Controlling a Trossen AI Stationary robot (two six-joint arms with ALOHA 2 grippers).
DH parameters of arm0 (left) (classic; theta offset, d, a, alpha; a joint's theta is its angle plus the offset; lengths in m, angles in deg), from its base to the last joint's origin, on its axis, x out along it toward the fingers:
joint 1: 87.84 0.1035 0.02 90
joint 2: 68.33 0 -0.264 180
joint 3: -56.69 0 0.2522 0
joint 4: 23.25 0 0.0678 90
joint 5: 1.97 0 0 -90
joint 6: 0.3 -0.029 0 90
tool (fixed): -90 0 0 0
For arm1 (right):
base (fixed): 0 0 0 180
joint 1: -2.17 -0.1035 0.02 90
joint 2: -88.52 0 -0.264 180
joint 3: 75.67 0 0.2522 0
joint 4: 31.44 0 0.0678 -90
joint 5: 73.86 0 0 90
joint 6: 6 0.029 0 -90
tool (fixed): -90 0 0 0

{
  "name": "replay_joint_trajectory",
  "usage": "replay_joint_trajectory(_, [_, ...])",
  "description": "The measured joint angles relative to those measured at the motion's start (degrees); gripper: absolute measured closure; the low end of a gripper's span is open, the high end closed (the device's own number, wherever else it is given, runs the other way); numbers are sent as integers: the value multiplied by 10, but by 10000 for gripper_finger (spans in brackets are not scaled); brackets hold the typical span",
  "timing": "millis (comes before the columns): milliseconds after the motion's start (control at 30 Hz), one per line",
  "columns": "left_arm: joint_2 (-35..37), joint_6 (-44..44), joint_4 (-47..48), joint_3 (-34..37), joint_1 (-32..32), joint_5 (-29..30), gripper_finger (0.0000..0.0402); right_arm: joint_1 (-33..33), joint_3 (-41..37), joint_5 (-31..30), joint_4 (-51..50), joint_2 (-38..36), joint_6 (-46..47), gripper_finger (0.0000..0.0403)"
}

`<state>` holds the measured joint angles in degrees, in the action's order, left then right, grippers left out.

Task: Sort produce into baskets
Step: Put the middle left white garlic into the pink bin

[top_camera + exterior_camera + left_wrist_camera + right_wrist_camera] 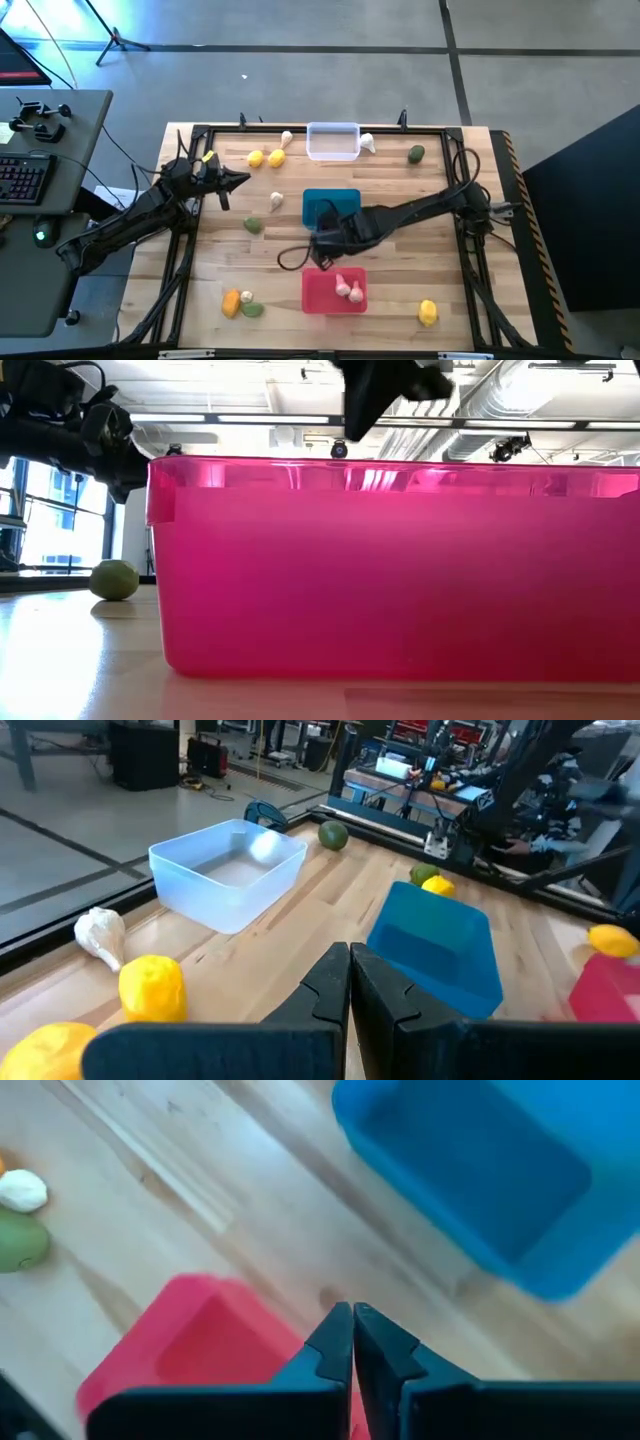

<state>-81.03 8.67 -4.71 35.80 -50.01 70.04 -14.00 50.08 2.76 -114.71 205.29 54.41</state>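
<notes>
Three baskets stand in a row down the table's middle: the clear one far, the teal one in the middle, and the red one near, with two garlic bulbs in it. My right gripper is shut and empty, above the gap between the teal and red baskets, at the red basket's far edge. My left gripper is shut and empty over the table's left part, near two yellow fruits. Other produce lies scattered on the wood.
Loose on the table are garlic bulbs, green lumps, a near-left cluster of an orange fruit, a garlic bulb and a green lump, and a yellow fruit near right. A black frame rims the table.
</notes>
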Motion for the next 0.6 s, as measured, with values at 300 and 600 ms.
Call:
replay_joint_trajectory(300, [-39,24,-17,-17,-10,3,401,90,-178,47,344,-29,-277,403])
replay_joint_trajectory(600, [-111,78,-21,-17,-43,87,402,262,-436,228,691,-157,-478,403])
